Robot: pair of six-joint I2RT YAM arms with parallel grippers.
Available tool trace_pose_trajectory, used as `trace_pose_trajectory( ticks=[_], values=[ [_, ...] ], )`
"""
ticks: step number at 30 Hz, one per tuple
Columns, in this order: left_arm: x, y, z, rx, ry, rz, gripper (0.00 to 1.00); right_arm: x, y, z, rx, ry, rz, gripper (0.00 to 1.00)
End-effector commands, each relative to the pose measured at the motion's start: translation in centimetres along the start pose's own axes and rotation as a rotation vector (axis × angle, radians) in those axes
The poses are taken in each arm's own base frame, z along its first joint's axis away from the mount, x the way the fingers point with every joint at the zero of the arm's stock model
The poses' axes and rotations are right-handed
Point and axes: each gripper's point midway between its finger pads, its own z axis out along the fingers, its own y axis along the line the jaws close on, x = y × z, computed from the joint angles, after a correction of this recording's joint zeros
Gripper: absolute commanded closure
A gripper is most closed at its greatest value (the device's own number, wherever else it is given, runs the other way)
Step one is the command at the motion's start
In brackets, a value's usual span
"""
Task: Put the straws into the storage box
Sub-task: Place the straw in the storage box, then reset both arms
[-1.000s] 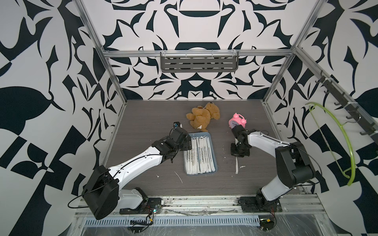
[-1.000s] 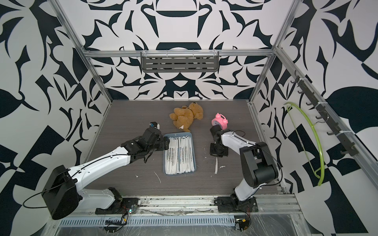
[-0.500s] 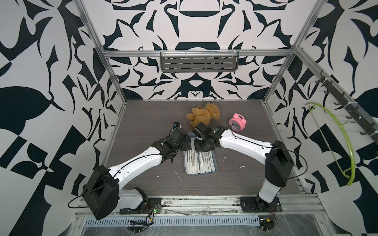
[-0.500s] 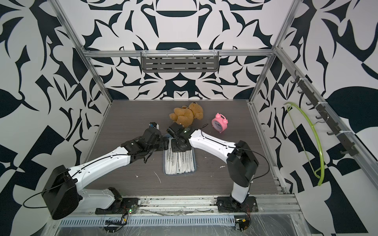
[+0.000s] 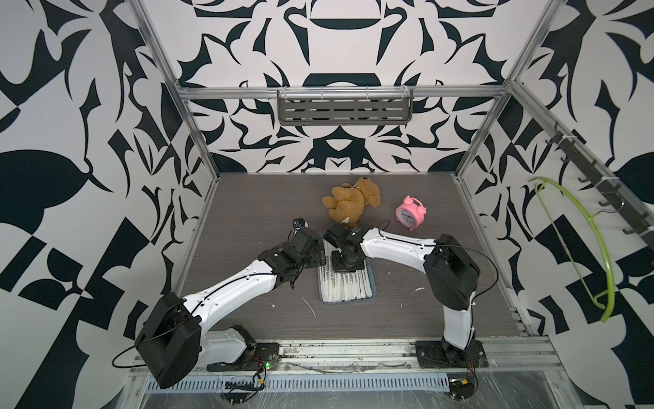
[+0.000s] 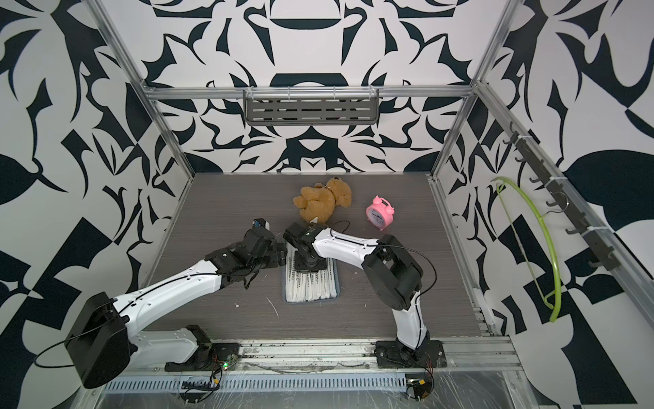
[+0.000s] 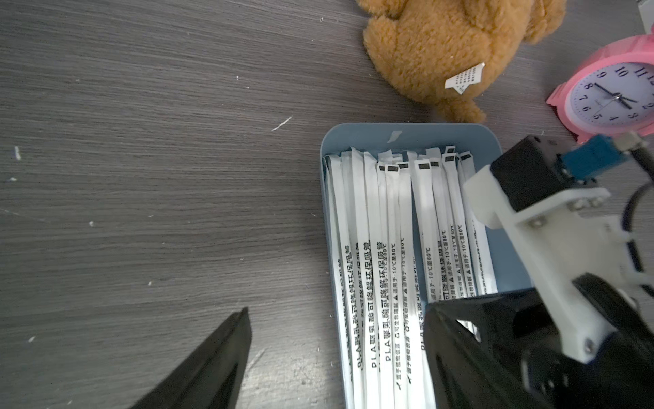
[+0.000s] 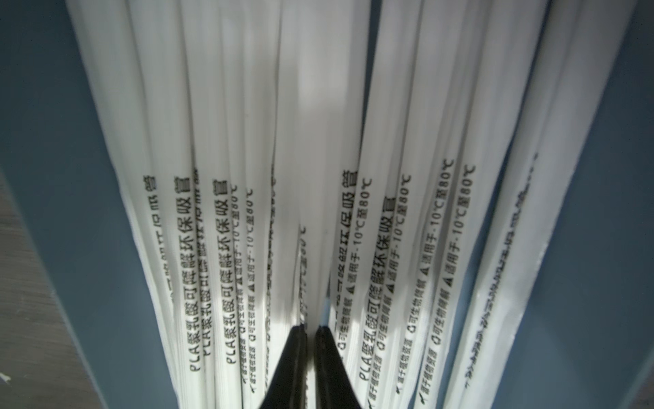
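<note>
Straws [image 7: 389, 248], roughly 15, fill 1 storage box [image 7: 355, 136].

Left tool [image 7: 336, 308] spread wide; right tool [image 8: 308, 327] pinched, pointing down.

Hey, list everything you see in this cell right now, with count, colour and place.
storage box: one, blue-grey, middle of the table
straws: many, white, lying in the box
teddy bear: one, brown, behind the box
alarm clock: one, pink, beside the bear
shelf: one, grey, back wall
hanger: one, green, side-wall hooks
scraps: several, white, on the table
left gripper: one, black, open at the box's edge
right gripper: one, black, shut over the straws
</note>
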Motion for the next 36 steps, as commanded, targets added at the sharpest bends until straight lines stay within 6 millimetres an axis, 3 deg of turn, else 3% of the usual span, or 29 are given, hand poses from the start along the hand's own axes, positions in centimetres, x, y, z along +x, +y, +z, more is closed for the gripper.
trace_pose_trajectory(
  ticks=[1, 12, 16, 19, 21, 25, 28, 30, 33, 36],
  values=[
    [0.0, 0.2, -0.2, -0.001, 0.003, -0.002, 0.16, -0.5, 0.7, -0.7, -0.017, -0.011, 0.006, 0.86],
    [-0.1, 0.1, -0.4, 0.008, 0.003, -0.003, 0.16, -0.9, 0.6, -1.9, -0.007, -0.036, -0.017, 0.77],
    [-0.7, 0.3, -1.0, -0.008, -0.016, 0.017, 0.16, -1.7, 0.7, -4.5, -0.017, -0.071, -0.045, 0.75],
    [-1.9, 1.2, -2.1, -0.044, -0.051, 0.053, 0.16, -2.2, -0.6, -7.2, -0.031, -0.096, -0.073, 0.72],
    [-2.9, 1.8, -3.0, -0.066, -0.098, 0.083, 0.16, -2.8, -2.3, -8.8, -0.045, -0.129, -0.098, 0.71],
    [-5.4, 3.6, -5.6, -0.114, -0.294, 0.141, 0.16, -5.1, -7.7, -12.1, -0.031, -0.289, -0.101, 0.64],
    [-7.5, 4.7, -7.4, -0.137, -0.536, 0.199, 0.09, -7.8, -11.0, -13.7, -0.056, -0.486, -0.096, 0.49],
    [-8.4, 5.8, -8.0, -0.175, -0.691, 0.216, 0.04, -9.9, -13.3, -14.4, 0.028, -0.652, -0.115, 0.36],
    [-10.0, 9.0, -8.1, -0.340, -0.735, 0.187, 0.01, -12.2, -16.4, -15.0, 0.163, -0.782, -0.123, 0.32],
    [-11.1, 13.0, -8.1, -0.490, -0.741, 0.133, 0.01, -13.9, -22.7, -17.4, 0.388, -0.941, 0.052, 0.33]
  ],
)
